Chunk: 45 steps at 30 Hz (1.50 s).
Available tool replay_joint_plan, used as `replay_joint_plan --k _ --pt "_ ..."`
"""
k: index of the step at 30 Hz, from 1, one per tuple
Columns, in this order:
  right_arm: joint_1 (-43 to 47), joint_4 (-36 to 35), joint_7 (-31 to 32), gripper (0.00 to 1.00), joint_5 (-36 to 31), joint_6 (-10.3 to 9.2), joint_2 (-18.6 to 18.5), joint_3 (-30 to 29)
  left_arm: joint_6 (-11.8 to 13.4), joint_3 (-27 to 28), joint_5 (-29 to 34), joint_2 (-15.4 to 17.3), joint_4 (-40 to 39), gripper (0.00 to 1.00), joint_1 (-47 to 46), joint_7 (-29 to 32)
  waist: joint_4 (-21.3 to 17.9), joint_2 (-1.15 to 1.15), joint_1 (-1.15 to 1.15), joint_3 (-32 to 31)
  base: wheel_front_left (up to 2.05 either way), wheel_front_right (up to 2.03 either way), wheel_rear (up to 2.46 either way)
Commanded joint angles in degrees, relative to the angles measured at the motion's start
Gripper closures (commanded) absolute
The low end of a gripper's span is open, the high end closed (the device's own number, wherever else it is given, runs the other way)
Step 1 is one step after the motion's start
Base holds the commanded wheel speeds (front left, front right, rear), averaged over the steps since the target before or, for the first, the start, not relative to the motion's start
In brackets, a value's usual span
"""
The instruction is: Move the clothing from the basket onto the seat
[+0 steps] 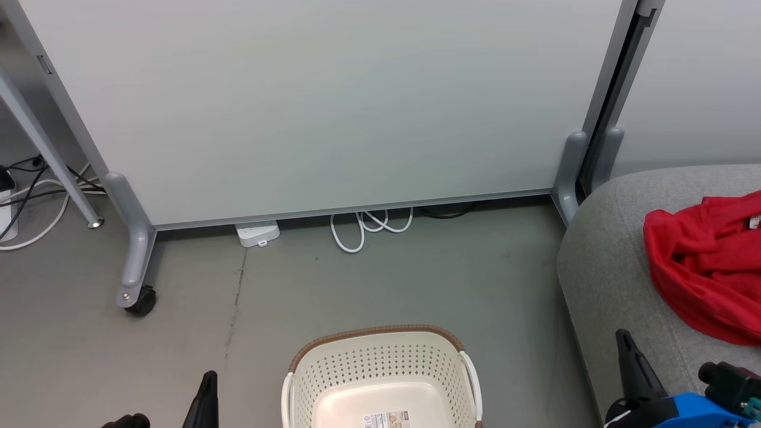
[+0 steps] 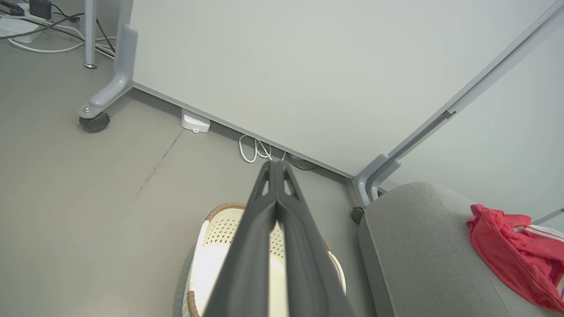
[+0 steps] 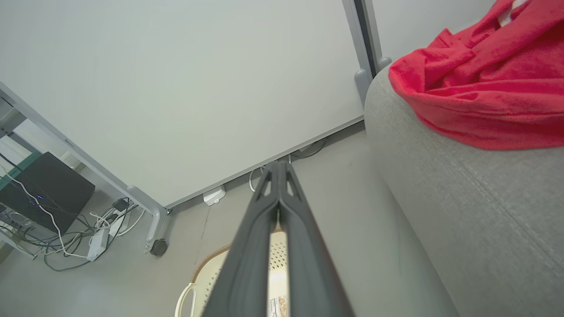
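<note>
Red jerseys heaped on grey seat. Basket beside seat, base label unreadable. Left gripper, right gripper pinched closed, holding nothing.

The basket was cream perforated plastic, smooth and faintly glossy at its base, with a brown woven-look rim. The seat was grey woven cloth, matt and coarse. The clothing was soft, matt red cloth. The floor was smooth and matt.

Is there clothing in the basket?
No, the basket shows a bare base in the head view; the red clothing lies on the seat.
</note>
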Motion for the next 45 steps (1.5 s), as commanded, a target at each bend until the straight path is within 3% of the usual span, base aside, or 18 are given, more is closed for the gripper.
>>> replay_joint_plan --k 1,45 --pt "-2.2 -0.5 0.4 1.00 3.3 0.00 -0.1 -0.1 -0.1 0.9 -2.8 0.2 -1.3 1.00 -1.8 0.7 0.0 0.00 0.00 0.0 0.00 0.00 0.00" --pt "-6.2 2.0 3.6 1.00 37.5 0.00 -0.3 -0.6 -0.2 5.9 -32.4 0.4 -4.8 1.00 -4.7 8.9 -0.9 0.00 0.00 1.0 0.00 0.00 0.00"
